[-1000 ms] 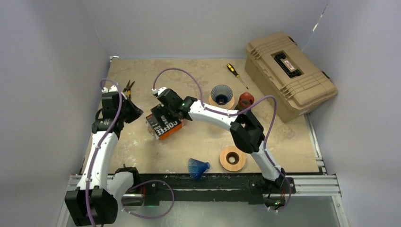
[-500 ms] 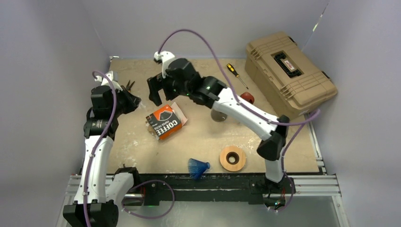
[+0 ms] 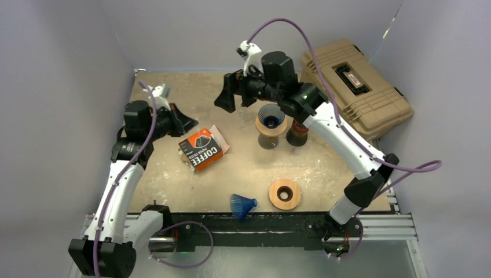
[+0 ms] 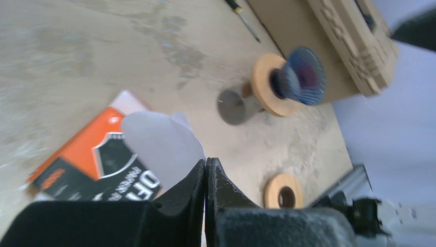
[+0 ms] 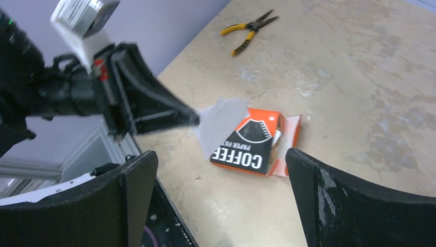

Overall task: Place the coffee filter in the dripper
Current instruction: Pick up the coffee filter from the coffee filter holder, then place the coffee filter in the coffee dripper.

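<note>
Now, left pincer (image 4: 205, 163): pressed together on the white coffee filter (image 4: 159, 140), held off the counter (image 3: 243, 168).
filter box (image 3: 201, 149): just below that pincer, flap open.
right pincer (image 3: 233, 95): spread, raised.
dripper (image 3: 271, 115): just right of it, on a wooden stand.
change: right pincer has swung from above the box to beside the dripper.

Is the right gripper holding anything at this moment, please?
No, the right gripper is wide open in its wrist view, with nothing held in it.
</note>
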Tool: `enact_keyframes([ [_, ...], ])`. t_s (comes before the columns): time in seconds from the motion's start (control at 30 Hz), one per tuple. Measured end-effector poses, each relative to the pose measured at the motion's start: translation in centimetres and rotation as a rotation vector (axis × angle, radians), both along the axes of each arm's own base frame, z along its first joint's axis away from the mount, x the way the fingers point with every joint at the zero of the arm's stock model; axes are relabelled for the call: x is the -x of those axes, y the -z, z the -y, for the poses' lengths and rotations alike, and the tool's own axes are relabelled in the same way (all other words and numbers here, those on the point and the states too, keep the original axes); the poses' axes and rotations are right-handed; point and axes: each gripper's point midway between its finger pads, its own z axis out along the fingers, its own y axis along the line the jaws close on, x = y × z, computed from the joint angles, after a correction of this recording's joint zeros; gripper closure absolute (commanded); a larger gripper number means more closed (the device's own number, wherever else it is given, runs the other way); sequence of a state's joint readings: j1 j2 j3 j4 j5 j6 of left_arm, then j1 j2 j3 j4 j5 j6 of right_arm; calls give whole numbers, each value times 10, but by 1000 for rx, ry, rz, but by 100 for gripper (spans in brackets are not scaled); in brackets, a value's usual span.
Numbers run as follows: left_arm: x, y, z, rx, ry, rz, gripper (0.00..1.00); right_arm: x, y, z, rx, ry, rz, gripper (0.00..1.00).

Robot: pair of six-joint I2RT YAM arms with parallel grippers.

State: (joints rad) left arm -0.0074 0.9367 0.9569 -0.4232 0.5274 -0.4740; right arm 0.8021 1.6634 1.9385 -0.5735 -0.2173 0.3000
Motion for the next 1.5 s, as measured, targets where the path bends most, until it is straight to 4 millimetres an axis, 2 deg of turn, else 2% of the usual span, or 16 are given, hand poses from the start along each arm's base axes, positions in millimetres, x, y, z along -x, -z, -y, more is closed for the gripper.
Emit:
enact_keyframes([
  [0.13,16,2,53,-10,198,13,100,-10,6,28,-9,26,-25,1],
  [0.27,35,8,94,-33,366,30,100,-8,7,46,-25,17,-40,1],
  [0.37,58,14,126,-72,507,56,100,-6,8,62,-38,16,-51,1],
  [0.47,74,23,147,-120,605,74,100,-5,9,80,-54,22,-55,1],
  [0.53,78,31,155,-161,645,87,100,0,8,85,-67,9,-47,1],
  [0.67,81,39,161,-226,686,132,100,15,10,95,-88,-25,-39,1],
  [0.83,72,40,155,-288,671,229,100,35,17,106,-110,-61,-25,1],
  [1.17,69,33,154,-383,748,465,100,73,56,123,-105,-109,-11,3],
  [1.37,74,42,157,-436,845,563,100,82,77,125,-95,-143,1,8],
  [1.5,81,45,156,-480,913,654,100,82,98,124,-87,-156,-15,10],
])
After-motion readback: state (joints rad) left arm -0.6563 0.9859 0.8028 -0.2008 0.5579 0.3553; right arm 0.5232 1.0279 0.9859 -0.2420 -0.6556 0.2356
